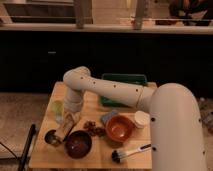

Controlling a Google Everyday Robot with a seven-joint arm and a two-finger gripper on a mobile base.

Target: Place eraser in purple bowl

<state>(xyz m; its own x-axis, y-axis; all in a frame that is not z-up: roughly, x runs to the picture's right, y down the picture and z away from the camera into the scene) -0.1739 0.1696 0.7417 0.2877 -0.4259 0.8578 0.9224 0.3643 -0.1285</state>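
The gripper hangs low over the left part of the table, its fingers clenched on the eraser, a pale oblong block that tilts down and to the left from the claw, lifted off the wood as far as can be told. Just to the right and a little nearer the camera sits the purple bowl, dark and glossy inside and holding nothing that can be seen. So the pick looks done, and what is left is the short carry over the bowl's rim and the release. Close on the left stands a small metal cup, near enough that the swing should keep clear of it. Farther right lie a grey-blue cloth, an orange bowl, a white cup and a white-handled brush; a green bin sits at the back. The wooden table stands on a speckled floor before a dark wall, in dim, warm light.
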